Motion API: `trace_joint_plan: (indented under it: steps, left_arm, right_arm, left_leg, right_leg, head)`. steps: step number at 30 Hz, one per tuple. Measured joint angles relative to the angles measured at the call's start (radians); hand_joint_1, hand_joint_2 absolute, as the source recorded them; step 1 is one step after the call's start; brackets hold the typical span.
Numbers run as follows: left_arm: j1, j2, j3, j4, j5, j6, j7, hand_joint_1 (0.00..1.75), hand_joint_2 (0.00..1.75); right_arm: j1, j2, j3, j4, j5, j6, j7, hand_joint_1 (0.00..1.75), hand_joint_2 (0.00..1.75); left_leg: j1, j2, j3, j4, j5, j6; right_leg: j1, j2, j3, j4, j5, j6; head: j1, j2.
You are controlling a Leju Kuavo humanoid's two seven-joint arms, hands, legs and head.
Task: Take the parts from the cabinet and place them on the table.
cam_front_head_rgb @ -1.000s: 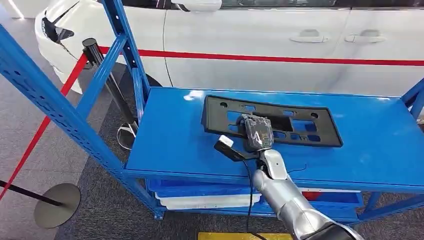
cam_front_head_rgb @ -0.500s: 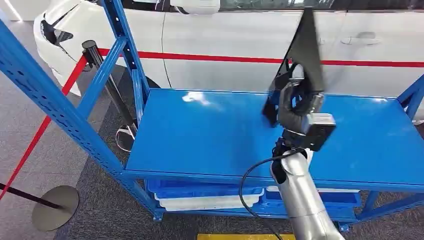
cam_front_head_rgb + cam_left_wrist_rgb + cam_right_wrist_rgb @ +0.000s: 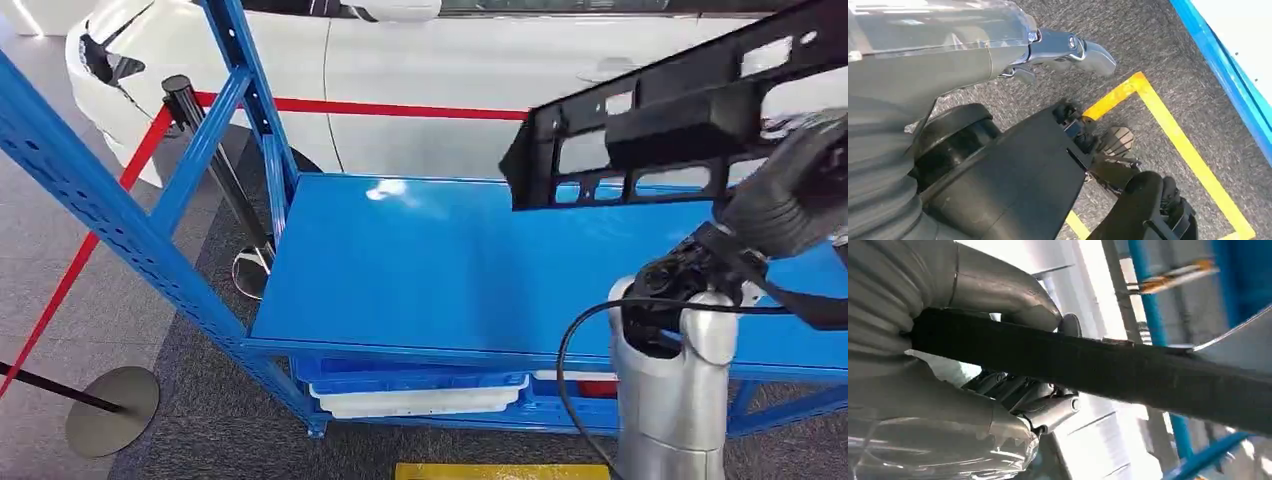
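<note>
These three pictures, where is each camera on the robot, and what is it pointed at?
Head view: high on the body, facing forward and down at the blue shelf; the right hand lifts the black plate.
Left wrist view: behind the hanging left hand, facing carpet and yellow tape.
Right wrist view: behind the right hand, gripping the plate.
Shared: head and right wrist views show the plate.

The part [image 3: 680,120] hangs in the right hand [image 3: 790,190] above the right of the shelf [image 3: 420,270]. A car [image 3: 440,80] stands behind, a post [image 3: 200,150] left, bins [image 3: 410,395] probably underneath.
</note>
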Motion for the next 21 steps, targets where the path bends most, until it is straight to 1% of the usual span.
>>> trace_joint_plan:
  steps: [2,5,6,8,9,10,12,13,14,15,16,17,18,19,20,21]
  left_arm:
    - [-0.001,0.000,0.000,0.000,0.000,0.006,-0.003,0.00,1.75]
    - [-0.001,0.000,0.000,0.000,-0.002,0.015,-0.008,0.00,1.75]
    - [-0.001,0.000,0.000,0.000,-0.008,0.031,-0.010,0.00,1.75]
    - [-0.004,-0.002,0.000,0.000,-0.004,0.067,-0.005,0.00,1.75]
    - [-0.006,-0.003,0.001,0.000,0.004,0.078,0.009,0.00,1.75]
    - [-0.007,-0.003,0.003,0.000,0.018,0.081,0.037,0.00,1.75]
    - [-0.010,-0.005,0.011,0.000,0.039,0.090,0.149,0.00,1.75]
    - [-0.009,-0.005,0.016,0.000,0.049,0.090,0.169,0.00,1.75]
    - [-0.009,-0.005,0.023,0.000,0.054,0.085,0.171,0.00,1.75]
    - [-0.009,-0.005,0.029,0.000,0.057,0.084,0.171,0.00,1.75]
    - [-0.009,-0.006,0.031,0.000,0.059,0.084,0.169,0.00,1.75]
    - [-0.008,-0.008,0.032,0.000,0.060,0.083,0.167,0.00,1.75]
    - [-0.006,-0.011,0.034,0.000,0.060,0.082,0.165,0.00,1.75]
    - [-0.005,-0.011,0.035,0.000,0.058,0.082,0.164,0.00,1.75]
    - [-0.004,-0.012,0.035,0.000,0.056,0.080,0.165,0.00,1.75]
    - [-0.002,-0.013,0.035,0.000,0.054,0.074,0.168,0.00,1.75]
  right_arm:
    - [-0.043,-0.007,-0.013,-0.017,-0.033,0.000,0.018,1.75,1.75]
    - [-0.068,-0.012,-0.027,-0.031,-0.057,0.000,0.031,1.75,1.75]
    - [-0.078,-0.013,-0.031,-0.033,-0.082,0.000,0.041,1.75,1.75]
    - [-0.101,-0.014,-0.042,-0.032,-0.143,0.001,0.084,1.75,1.75]
    - [-0.107,-0.015,-0.047,-0.029,-0.180,0.005,0.102,1.75,1.75]
    - [-0.110,-0.015,-0.051,-0.024,-0.220,0.011,0.110,1.75,1.75]
    - [-0.109,-0.014,-0.059,-0.001,-0.302,0.037,0.116,1.75,1.75]
    - [-0.107,-0.013,-0.061,0.012,-0.328,0.053,0.115,1.75,1.75]
    - [-0.102,-0.011,-0.063,0.027,-0.354,0.076,0.115,1.75,1.75]
    - [-0.093,-0.008,-0.065,0.038,-0.376,0.097,0.115,1.75,1.75]
    - [-0.084,-0.004,-0.065,0.048,-0.389,0.111,0.114,1.75,1.75]
    - [-0.077,-0.003,-0.068,0.058,-0.398,0.124,0.112,1.75,1.75]
    - [-0.069,-0.003,-0.071,0.066,-0.402,0.131,0.108,1.75,1.75]
    - [-0.062,0.000,-0.074,0.072,-0.406,0.135,0.104,1.75,1.75]
    - [-0.057,0.000,-0.077,0.077,-0.408,0.138,0.105,1.75,1.75]
    - [-0.047,0.000,-0.082,0.083,-0.408,0.141,0.103,1.75,1.75]
  left_leg:
    - [0.000,0.000,0.000,0.000,0.000,0.000]
    - [0.000,-0.001,-0.001,0.000,0.000,0.000]
    - [0.000,0.000,-0.001,0.000,0.000,0.000]
    - [0.000,0.000,-0.001,0.000,0.000,0.000]
    - [0.000,-0.001,-0.001,0.000,0.000,0.000]
    - [0.000,-0.001,-0.001,0.000,0.000,0.000]
    - [0.000,-0.001,-0.002,0.000,0.000,0.000]
    - [0.000,-0.001,-0.001,0.000,0.000,0.000]
    - [-0.001,-0.001,-0.002,0.004,-0.001,0.001]
    - [-0.005,-0.002,-0.004,0.009,0.002,0.009]
    - [-0.005,-0.002,-0.003,0.007,0.009,0.011]
    - [-0.002,-0.002,-0.001,-0.011,0.027,0.017]
    - [0.011,0.005,0.009,-0.032,0.043,0.018]
    - [0.012,0.005,0.006,-0.042,0.051,0.026]
    - [0.013,0.005,-0.001,-0.041,0.054,0.025]
    - [0.014,0.005,-0.009,-0.036,0.055,0.025]
  right_leg:
    - [0.000,0.000,0.000,0.000,0.000,0.000]
    - [0.000,0.000,0.000,0.000,0.000,0.000]
    - [0.000,0.000,0.000,0.000,0.000,0.000]
    - [0.000,0.000,-0.001,0.000,0.000,0.000]
    - [0.000,0.000,-0.001,0.000,0.000,0.000]
    - [0.000,0.000,0.000,0.000,0.000,0.000]
    - [0.000,0.000,-0.001,0.000,0.000,0.000]
    - [0.000,0.000,-0.001,0.000,0.000,0.000]
    - [-0.002,-0.001,0.001,-0.003,0.003,0.002]
    - [-0.008,-0.003,0.002,-0.008,0.008,0.007]
    - [-0.007,-0.003,0.004,-0.013,0.016,0.010]
    - [-0.002,-0.002,0.007,-0.022,0.024,0.014]
    - [-0.003,-0.003,0.003,-0.018,0.001,0.015]
    - [0.001,-0.002,-0.010,0.018,-0.040,0.016]
    - [-0.001,0.000,-0.034,0.089,-0.086,0.017]
    - [-0.002,-0.001,-0.067,0.178,-0.130,0.020]
  head:
    - [0.000,0.000]
    - [0.000,0.000]
    - [0.000,0.000]
    - [0.000,0.000]
    - [0.000,0.000]
    - [0.000,0.000]
    - [0.000,0.000]
    - [0.000,0.000]
    - [0.000,0.000]
    - [0.000,0.000]
    - [0.000,0.000]
    - [0.000,0.000]
    - [0.000,0.000]
    - [0.000,0.000]
    - [0.000,0.000]
    - [0.000,0.000]
